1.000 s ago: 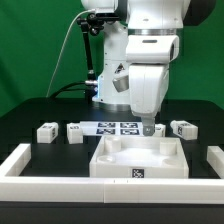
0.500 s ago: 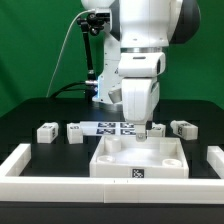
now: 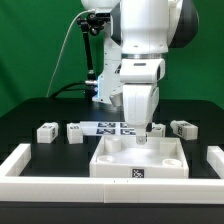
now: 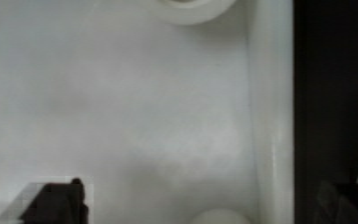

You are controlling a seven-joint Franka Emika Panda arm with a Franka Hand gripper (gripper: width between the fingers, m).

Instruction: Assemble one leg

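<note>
Four legs, small white blocks with square tags, stand in a row on the black table: two at the exterior view's left and two at its right. My gripper points straight down over the middle of the large white tray-like piece's back rim. In the wrist view my gripper is open. One dark finger shows, with the tray's white surface, round raised posts and the black table below. It holds nothing.
The marker board lies behind the tray, between the legs. Low white walls stand at the exterior view's left and right. The robot's base is at the back. The black table shows beside the tray's edge.
The arm has moved toward the exterior view's left and slightly lower, from behind the tray to over its back rim. The legs have not moved.
</note>
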